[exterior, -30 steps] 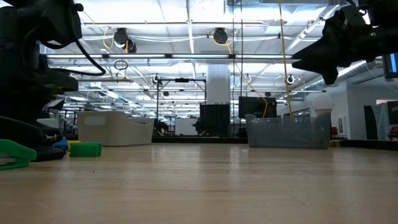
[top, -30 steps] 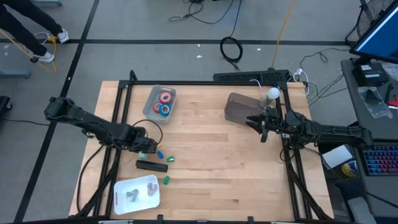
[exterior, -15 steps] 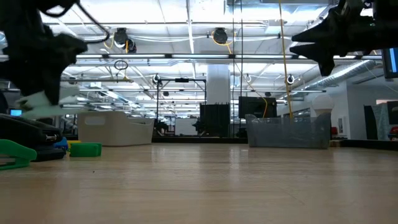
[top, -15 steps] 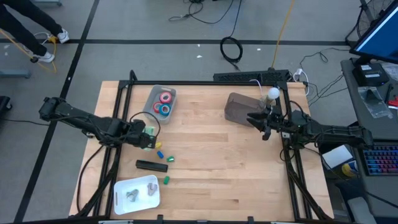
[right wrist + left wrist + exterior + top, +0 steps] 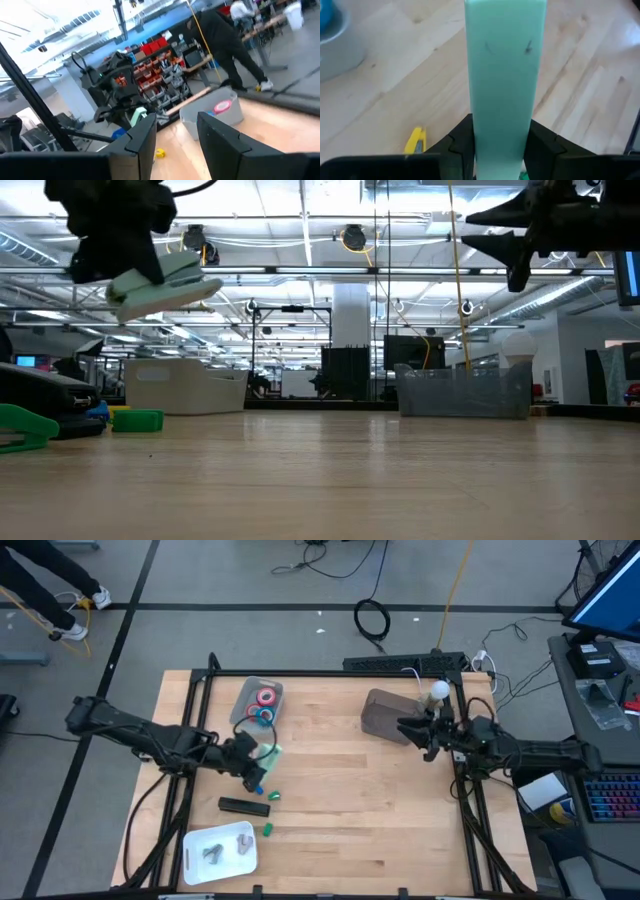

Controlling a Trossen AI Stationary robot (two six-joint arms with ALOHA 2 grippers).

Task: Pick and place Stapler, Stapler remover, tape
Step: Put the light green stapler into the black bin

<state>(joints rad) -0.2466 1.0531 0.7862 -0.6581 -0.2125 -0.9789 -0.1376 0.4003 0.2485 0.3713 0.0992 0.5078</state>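
My left gripper (image 5: 257,759) is shut on a pale green stapler (image 5: 270,753), held high above the table in the low view (image 5: 160,285). A black stapler (image 5: 244,805) lies flat on the wood below it. Red and blue tape rolls (image 5: 264,705) lie in a clear bin (image 5: 243,712) at the far left. Small yellow, blue and green pieces (image 5: 262,790) lie by the black stapler; which is the stapler remover I cannot tell. My right gripper (image 5: 405,730) hangs open by a dark bin (image 5: 383,712), nothing between its fingers (image 5: 142,136). My left gripper pinches the pale green stapler by its two long sides (image 5: 480,137), near one end, between its two fingers (image 5: 461,145). The fingers slant down from the table's left and lie along the stapler, which juts out ahead of them. It hangs tilted, clear of the table.
A white tray (image 5: 195,840) with grey pieces stands at the near left. Black frame rails (image 5: 330,673) run along the table's far and side edges. Bare wood lies between the two arms. A person (image 5: 40,585) stands on the floor beyond the far left corner.
My left gripper has risen from beside the black stapler and gone toward the table's right and far edges, rolling its wrist. The pale green stapler has come up with it, clear of the table. My right gripper has tipped from slanting down to about level.
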